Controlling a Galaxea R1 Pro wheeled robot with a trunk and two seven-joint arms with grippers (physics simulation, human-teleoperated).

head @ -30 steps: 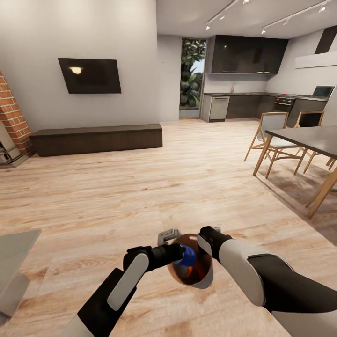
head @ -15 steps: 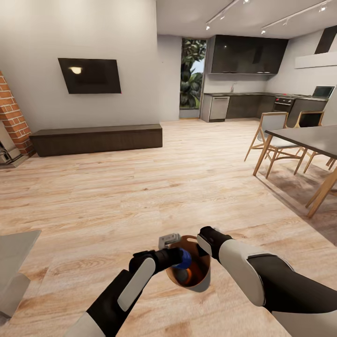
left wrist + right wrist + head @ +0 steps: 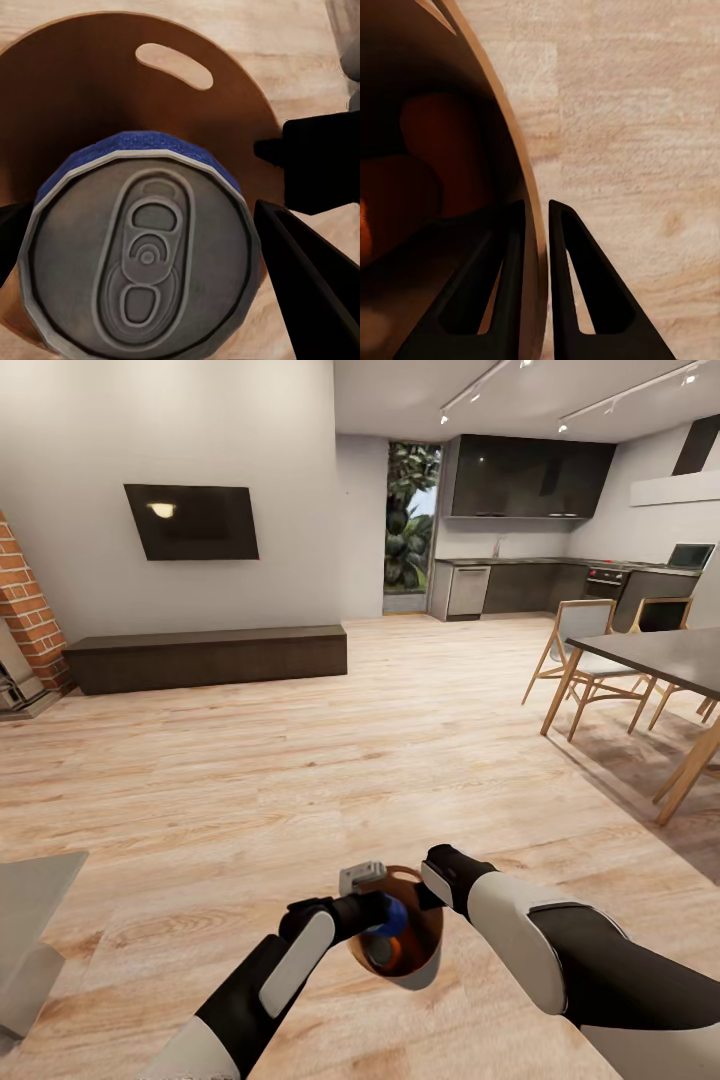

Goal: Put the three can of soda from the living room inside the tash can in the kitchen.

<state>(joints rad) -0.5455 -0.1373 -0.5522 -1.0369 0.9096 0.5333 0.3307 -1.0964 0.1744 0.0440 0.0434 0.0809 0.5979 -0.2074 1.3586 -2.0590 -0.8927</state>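
Observation:
My right gripper (image 3: 430,882) is shut on the rim of the copper-brown trash can (image 3: 418,952), holding it above the wood floor. In the right wrist view its fingers (image 3: 502,277) pinch the trash can's wall (image 3: 510,150) from both sides. My left gripper (image 3: 385,917) is shut on a soda can (image 3: 394,916) with a blue side and silver-grey top, held in the bin's mouth. The left wrist view shows that soda can (image 3: 142,255) from above, with the trash can (image 3: 82,90) and its oval cutout behind it. Orange soda cans (image 3: 431,142) lie inside the bin.
A dining table (image 3: 660,655) with wooden chairs (image 3: 585,655) stands at the right. A long low bench (image 3: 205,657), a wall TV (image 3: 190,521) and a brick fireplace (image 3: 25,610) are at the back left. The kitchen (image 3: 540,560) lies far ahead right. A glass table corner (image 3: 30,900) sits at lower left.
My left arm has shifted right and lowered the blue-sided can a little deeper into the bin's mouth. The bin has tilted slightly; the right arm has barely moved.

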